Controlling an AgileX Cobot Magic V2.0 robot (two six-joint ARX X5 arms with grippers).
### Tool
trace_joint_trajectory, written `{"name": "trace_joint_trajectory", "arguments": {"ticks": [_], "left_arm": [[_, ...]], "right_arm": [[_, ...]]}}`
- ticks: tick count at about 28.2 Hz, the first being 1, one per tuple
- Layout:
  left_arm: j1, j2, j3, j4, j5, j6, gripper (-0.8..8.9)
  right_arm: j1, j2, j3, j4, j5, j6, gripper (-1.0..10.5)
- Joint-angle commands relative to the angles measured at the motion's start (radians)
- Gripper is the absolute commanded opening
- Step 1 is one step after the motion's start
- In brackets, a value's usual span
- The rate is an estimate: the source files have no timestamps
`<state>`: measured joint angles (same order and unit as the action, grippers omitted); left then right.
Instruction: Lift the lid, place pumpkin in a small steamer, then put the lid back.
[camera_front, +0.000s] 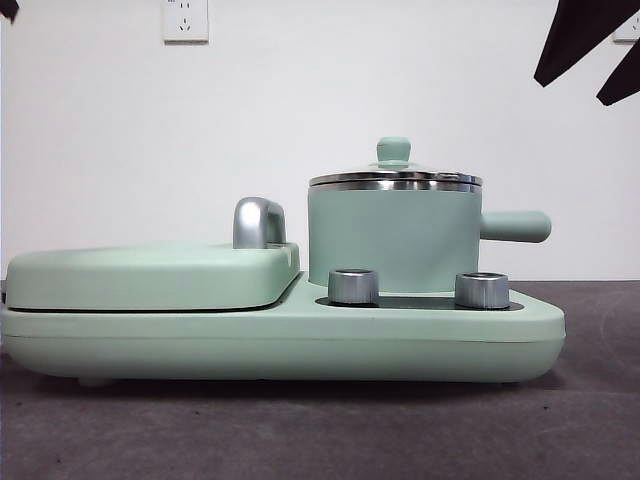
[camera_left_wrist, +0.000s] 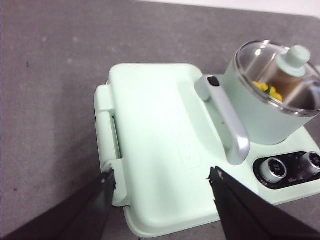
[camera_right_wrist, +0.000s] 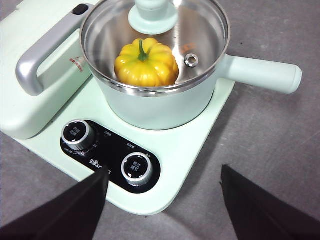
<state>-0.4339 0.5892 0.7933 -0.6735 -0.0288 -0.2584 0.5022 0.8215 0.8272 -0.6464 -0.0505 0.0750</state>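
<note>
Although the front view shows the small steamer (camera_front: 394, 238) only from the side, with the lid (camera_front: 394, 174) seated on its steel rim and its contents hidden, the right wrist view looks down through the glass of the lid (camera_right_wrist: 155, 30) and reveals the pumpkin (camera_right_wrist: 146, 62) resting inside the small steamer (camera_right_wrist: 160, 107), stem up. The left wrist view shows only a sliver of yellow through the lid (camera_left_wrist: 280, 70) at the upper right of the frame.

The left gripper (camera_left_wrist: 162, 182) has its jaws spread wide, hanging over the near edge of the flat green cover (camera_left_wrist: 155, 145) and holding nothing. The right gripper (camera_right_wrist: 165, 177) likewise has its jaws wide apart and empty, above the corner of the appliance base (camera_right_wrist: 185, 155) near the two control knobs (camera_right_wrist: 136, 168). In the front view, black arm parts appear only at the upper right corner and as a small tip at the upper left.

The appliance base (camera_front: 300, 345) stands on a dark grey matted table (camera_front: 320, 430) before a white wall (camera_front: 100, 140) bearing a socket (camera_front: 185, 19) at the upper left. The chrome handle (camera_front: 258, 222) rises at the middle of the frame, just left of the pot, whose side handle (camera_front: 515, 226) points right.
</note>
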Motion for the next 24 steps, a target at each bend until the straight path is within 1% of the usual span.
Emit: {"name": "trace_joint_trajectory", "arguments": {"ticks": [1, 2, 3, 4, 5, 6, 7, 11, 24], "left_arm": [[-0.003, -0.008, 0.006, 0.006, 0.002, 0.005, 3.12], [-0.003, -0.013, 0.006, 0.005, 0.002, 0.005, 3.06], [-0.003, -0.017, 0.006, 0.007, 0.002, 0.005, 2.61], [-0.004, -0.019, 0.006, 0.008, 0.003, 0.004, 1.35], [-0.005, -0.024, 0.006, 0.002, 0.005, 0.004, -0.17], [-0.005, -0.026, 0.006, 0.001, 0.005, 0.008, 0.18], [-0.005, -0.028, 0.006, 0.002, 0.006, 0.010, 0.06], [-0.005, -0.034, 0.006, -0.016, 0.024, 0.006, 0.07], [-0.005, -0.039, 0.006, -0.008, 0.024, 0.010, 0.07]], "right_arm": [[0.006, -0.001, 0.006, 0.002, 0.000, -0.009, 3.5], [0.006, -0.002, 0.006, 0.006, 0.000, -0.009, 3.5], [0.006, -0.005, 0.006, 0.010, -0.001, -0.008, 3.2], [0.006, -0.008, 0.007, 0.010, -0.002, -0.008, 2.2], [0.006, -0.009, 0.007, 0.011, -0.002, -0.008, 0.5], [0.006, -0.012, 0.007, 0.010, -0.003, -0.010, -0.1], [0.006, -0.013, 0.007, 0.012, -0.001, -0.008, 0.2], [0.006, -0.019, 0.006, 0.002, -0.005, -0.008, 0.2], [0.006, -0.019, 0.007, 0.031, -0.002, -0.008, 0.2]]}}
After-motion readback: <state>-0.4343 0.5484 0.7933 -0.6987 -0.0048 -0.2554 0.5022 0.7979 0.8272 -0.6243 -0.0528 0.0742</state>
